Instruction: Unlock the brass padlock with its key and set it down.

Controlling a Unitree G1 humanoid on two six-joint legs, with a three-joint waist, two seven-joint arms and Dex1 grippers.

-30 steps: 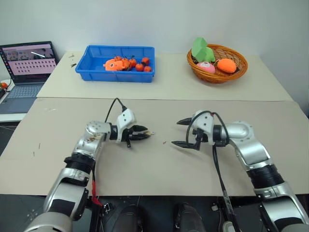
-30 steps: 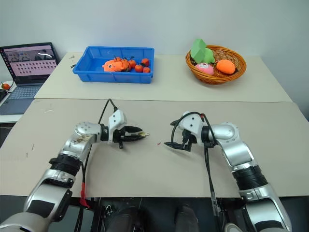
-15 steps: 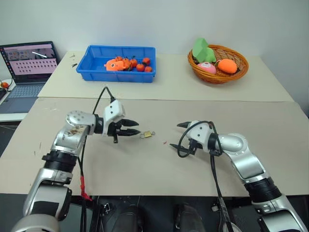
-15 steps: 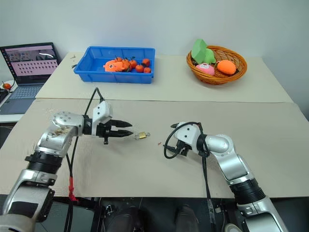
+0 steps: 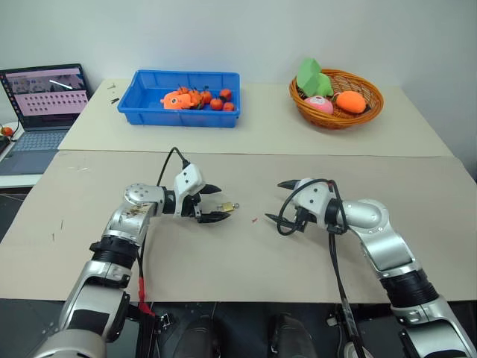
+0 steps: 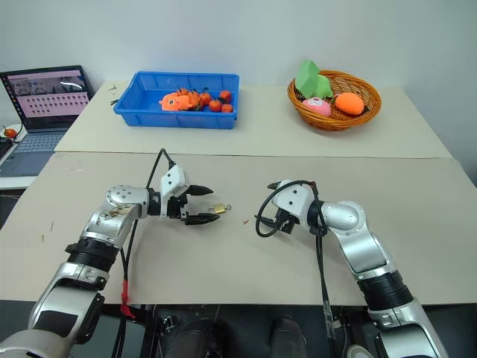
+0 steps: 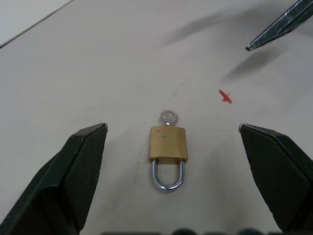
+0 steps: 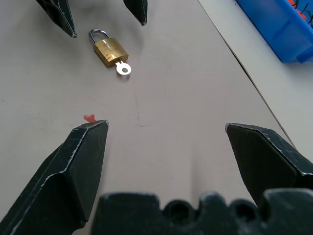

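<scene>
Because the brass padlock [image 7: 168,143] lies flat on the bench [image 5: 246,261] with the key [image 7: 168,117] in its base, between the spread fingers of the left hand [image 5: 214,203], any careless sweep could knock it aside. The right hand [image 5: 282,202], also open and empty, hangs well apart; whether the shackle is released I cannot tell.

The padlock [image 7: 168,144] has a gold-yellow body and a silver loop; the key [image 7: 169,117] in it is silvery. Just beside the padlock, a tiny red mark [image 7: 225,96] shows on the plain beige table [image 5: 246,261]. Far beyond the padlock are a blue bin [image 5: 186,98] of orange toys and a brown wicker basket [image 5: 337,98] holding green, pink and orange items.
</scene>
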